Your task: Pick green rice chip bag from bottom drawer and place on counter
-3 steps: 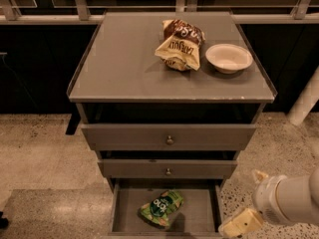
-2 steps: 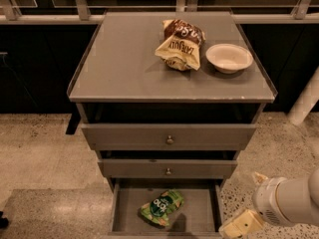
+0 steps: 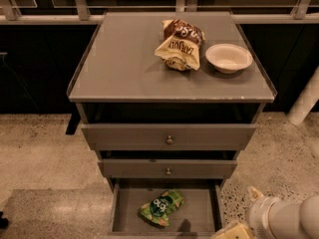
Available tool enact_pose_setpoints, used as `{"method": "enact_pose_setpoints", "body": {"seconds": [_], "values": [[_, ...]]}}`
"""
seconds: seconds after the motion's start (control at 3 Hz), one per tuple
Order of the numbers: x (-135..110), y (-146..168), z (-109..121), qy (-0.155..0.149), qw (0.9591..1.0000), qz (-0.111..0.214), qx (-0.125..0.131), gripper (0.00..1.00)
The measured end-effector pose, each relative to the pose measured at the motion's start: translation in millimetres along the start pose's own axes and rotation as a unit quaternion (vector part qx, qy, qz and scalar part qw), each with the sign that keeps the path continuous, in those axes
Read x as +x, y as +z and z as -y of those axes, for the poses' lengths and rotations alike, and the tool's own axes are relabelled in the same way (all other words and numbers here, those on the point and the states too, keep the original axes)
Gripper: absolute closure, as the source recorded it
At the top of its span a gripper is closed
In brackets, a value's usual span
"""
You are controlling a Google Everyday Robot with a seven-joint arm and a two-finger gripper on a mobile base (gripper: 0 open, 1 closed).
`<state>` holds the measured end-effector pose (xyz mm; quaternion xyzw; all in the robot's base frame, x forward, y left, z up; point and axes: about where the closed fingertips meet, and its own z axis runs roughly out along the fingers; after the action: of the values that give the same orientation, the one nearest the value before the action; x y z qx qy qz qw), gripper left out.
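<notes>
The green rice chip bag (image 3: 161,207) lies flat on the floor of the open bottom drawer (image 3: 130,203), near its middle. The counter (image 3: 124,59) is the grey top of the cabinet above. My gripper (image 3: 233,231) is at the bottom right edge of the view, just right of the drawer's front corner, low and apart from the bag. Only the top of it and the white arm (image 3: 286,217) behind it show.
A brown-and-cream chip bag (image 3: 178,45) and a white bowl (image 3: 229,58) sit on the right half of the counter. The two upper drawers (image 3: 169,136) with round knobs are slightly pulled out. A white post (image 3: 304,103) stands at the right on the speckled floor.
</notes>
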<state>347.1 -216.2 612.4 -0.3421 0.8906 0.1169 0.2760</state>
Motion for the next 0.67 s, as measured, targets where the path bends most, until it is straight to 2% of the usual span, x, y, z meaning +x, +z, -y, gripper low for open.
{"method": "enact_pose_setpoints", "body": {"seconds": [0.33,0.67], "values": [[22,66,2,0.027,0.9993,0.019,-0.019,0.00],[41,92,-10,0.052,0.9975,0.017,-0.045,0.00]]}}
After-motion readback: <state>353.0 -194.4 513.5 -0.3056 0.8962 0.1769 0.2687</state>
